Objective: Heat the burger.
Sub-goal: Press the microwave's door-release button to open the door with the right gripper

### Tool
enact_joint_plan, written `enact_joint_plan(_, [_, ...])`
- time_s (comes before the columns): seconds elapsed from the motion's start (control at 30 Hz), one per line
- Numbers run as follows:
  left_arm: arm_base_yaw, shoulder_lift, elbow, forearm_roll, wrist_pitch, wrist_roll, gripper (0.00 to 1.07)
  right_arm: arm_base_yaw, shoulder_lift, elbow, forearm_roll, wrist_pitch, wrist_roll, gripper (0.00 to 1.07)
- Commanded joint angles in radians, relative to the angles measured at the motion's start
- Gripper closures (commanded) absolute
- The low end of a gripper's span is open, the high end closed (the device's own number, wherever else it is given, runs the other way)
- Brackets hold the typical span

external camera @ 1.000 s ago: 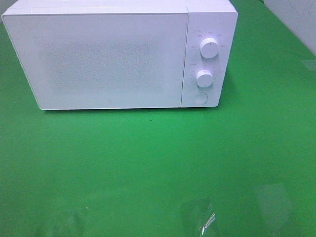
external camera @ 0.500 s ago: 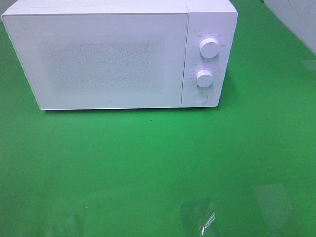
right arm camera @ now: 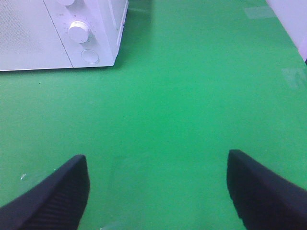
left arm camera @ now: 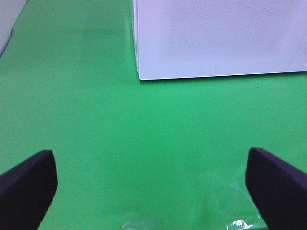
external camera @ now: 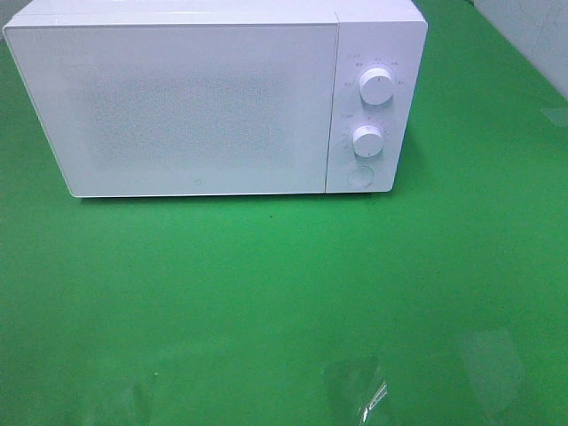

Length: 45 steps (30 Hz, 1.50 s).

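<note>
The burger is out of view in every frame. A white microwave (external camera: 213,98) stands at the back of the green table with its door shut; it also shows in the left wrist view (left arm camera: 216,38) and the right wrist view (right arm camera: 57,33). Its panel has two knobs (external camera: 377,87) and a round button (external camera: 359,177). My left gripper (left arm camera: 151,191) is open and empty above the green surface, short of the microwave's left front corner. My right gripper (right arm camera: 158,187) is open and empty, short of the microwave's control side. Neither gripper shows in the exterior high view.
The green table cloth (external camera: 284,293) covers the whole surface. Clear tape patches (external camera: 355,390) lie near the front edge. A white wall edge (external camera: 532,35) stands at the back right.
</note>
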Motion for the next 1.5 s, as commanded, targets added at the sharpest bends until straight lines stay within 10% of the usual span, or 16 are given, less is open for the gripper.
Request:
enact_joint_plan(0.03, [0.001,-0.017,0.0,-0.008,-0.008,-0.002,0.07,-0.006,-0.027,-0.001,-0.001,-0.011,-0.008,0.32])
enact_joint_plan(0.77, [0.001,-0.017,0.0,-0.008,-0.008,-0.002,0.07,-0.006,-0.003,-0.021,-0.001,-0.028,-0.008,0.32])
enact_joint_plan(1.5, [0.001,-0.017,0.0,-0.008,-0.008,-0.002,0.07,-0.006,0.499,-0.043,-0.001,-0.606,0.002,0.32])
